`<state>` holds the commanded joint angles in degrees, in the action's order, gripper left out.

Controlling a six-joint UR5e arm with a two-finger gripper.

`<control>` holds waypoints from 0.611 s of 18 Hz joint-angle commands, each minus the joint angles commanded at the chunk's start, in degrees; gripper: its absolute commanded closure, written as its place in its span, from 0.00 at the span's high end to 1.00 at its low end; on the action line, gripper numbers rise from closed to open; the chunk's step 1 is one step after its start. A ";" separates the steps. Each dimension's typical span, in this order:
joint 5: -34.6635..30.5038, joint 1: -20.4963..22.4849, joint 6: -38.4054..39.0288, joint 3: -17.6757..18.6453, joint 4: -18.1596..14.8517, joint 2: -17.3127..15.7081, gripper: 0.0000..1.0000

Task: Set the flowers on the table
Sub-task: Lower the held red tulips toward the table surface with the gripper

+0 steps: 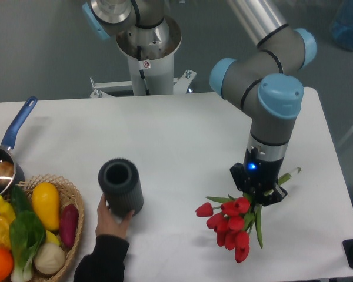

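The flowers, a small bunch of red tulips with green stems and leaves, are at the right front of the white table. The red heads point front-left and rest on or just above the table top. One stem end sticks out to the right behind the gripper. My gripper points straight down over the stems and looks shut on them. Its fingertips are partly hidden by the leaves.
A dark ribbed cylinder stands left of centre, with a person's hand on it. A wicker basket at the front left holds vegetables, among them a purple-red vegetable and bok choy. A pot with a blue handle sits at the left edge.
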<state>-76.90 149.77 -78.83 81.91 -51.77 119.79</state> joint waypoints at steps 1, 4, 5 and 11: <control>-0.61 0.09 -0.97 0.44 -0.26 -0.26 0.00; -2.11 0.35 -1.24 2.54 -1.31 -2.10 0.00; -3.59 0.18 -1.24 3.94 -1.84 -2.80 0.00; -8.61 -0.88 -1.42 10.89 -2.20 -5.36 0.03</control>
<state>-85.52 148.89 -80.24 92.81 -53.96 114.43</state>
